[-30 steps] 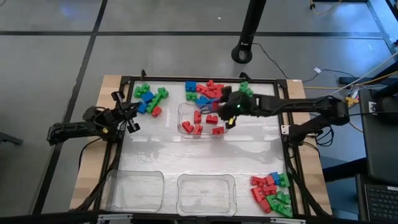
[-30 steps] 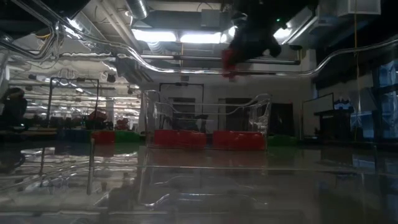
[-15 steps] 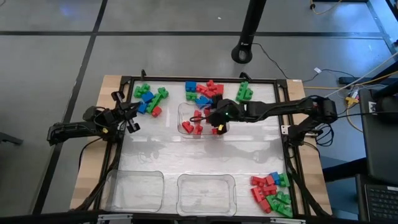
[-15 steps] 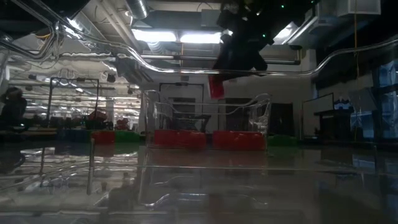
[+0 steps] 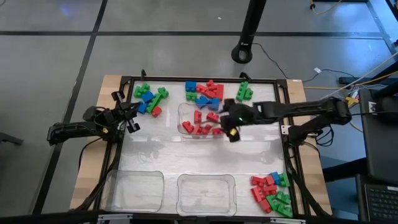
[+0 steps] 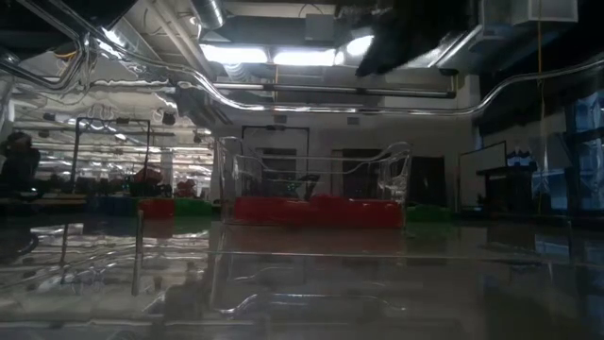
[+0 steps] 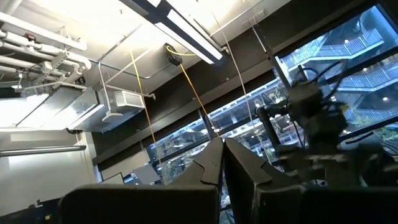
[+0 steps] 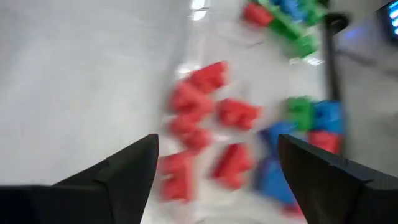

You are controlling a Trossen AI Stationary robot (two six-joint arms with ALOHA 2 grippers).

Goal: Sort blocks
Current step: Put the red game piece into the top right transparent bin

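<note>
Release step: right gripper [image 5: 231, 132], spread and empty, beside clear plastic tray [image 5: 183, 112] of red blocks [image 5: 199, 129]; next needs another red pick; left gripper [image 5: 132, 126] pressed together.

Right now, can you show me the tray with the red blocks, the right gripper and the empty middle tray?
tray with red blocks [image 5: 181, 111], high view, left rim.
right gripper [image 5: 231, 132], high view, between its fingertips.
empty middle tray [image 5: 206, 194], high view, bare floor.

My two arms [image 5: 81, 129] are dark, jointed and cabled; the right gripper [image 5: 231, 124] shows a small green light and yellow spot.
</note>
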